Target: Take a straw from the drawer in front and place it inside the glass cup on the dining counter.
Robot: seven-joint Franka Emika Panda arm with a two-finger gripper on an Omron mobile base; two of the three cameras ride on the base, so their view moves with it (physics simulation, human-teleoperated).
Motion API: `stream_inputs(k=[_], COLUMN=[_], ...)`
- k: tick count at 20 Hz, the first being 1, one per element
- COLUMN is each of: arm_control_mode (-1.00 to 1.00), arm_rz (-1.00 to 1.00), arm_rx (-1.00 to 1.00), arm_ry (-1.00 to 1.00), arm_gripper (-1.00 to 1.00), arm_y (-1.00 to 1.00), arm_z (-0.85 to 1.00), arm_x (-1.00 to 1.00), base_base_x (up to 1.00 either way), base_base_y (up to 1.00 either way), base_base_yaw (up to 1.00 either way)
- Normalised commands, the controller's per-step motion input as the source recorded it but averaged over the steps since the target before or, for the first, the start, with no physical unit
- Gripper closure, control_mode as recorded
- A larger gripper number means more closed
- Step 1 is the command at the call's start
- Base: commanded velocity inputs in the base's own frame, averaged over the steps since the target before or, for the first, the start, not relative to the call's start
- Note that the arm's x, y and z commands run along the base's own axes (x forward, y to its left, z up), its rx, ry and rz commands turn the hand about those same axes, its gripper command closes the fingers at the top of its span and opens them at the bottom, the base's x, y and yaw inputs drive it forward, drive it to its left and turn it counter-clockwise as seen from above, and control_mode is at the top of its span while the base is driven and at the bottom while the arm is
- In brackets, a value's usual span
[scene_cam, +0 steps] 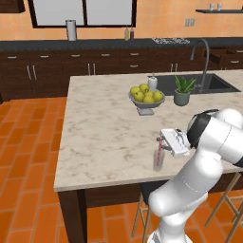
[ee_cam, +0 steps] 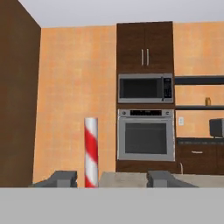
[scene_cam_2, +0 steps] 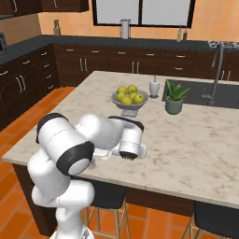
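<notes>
on the dining counter point(scene_cam: 95, 137) the straw point(scene_cam: 160, 151) stands in the glass cup point(scene_cam: 158, 160); jaws released beside it.

even, flat rendered light in all views, bright, no clear light source. soft faint shadow under the fruit bowl point(scene_cam: 146, 97) on the dining counter point(scene_cam: 104, 128). no glare on the stone top, mild sheen on the arm's white shell. base views low-res and slightly soft, jagged edges. hand view sharper, the straw point(ee_cam: 90, 152) crisp; no edge distortion visible.
</notes>
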Motion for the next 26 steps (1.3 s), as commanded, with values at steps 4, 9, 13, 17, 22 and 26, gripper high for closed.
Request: stream_inputs(k=[4,9,13,17,22,26], arm_control_mode=[-1.0,-1.0,-1.0,-1.0,-1.0,-1.0], arm_rz=[0.0,0.0,0.0,0.0,0.0,0.0], arm_rx=[0.0,0.0,-0.01,-0.14,-0.39,-0.58], arm_ry=[-0.06,-0.11,-0.12,-0.28,-0.51,-0.66], arm_gripper=[-1.0,-1.0,-1.0,-1.0,-1.0,-1.0], arm_y=[0.0,-0.05,-0.01,0.0,0.17,0.33], arm_z=[0.15,0.62,0.92,0.99,0.86,0.67], arm_x=[-0.13,-0.27,-0.34,-0.58,-0.82,-0.67], base_base_x=[0.0,0.0,0.0,0.0,0.0,0.0], base_base_y=[0.0,0.0,0.0,0.0,0.0,0.0], base_base_yaw=[0.0,0.0,0.0,0.0,0.0,0.0])
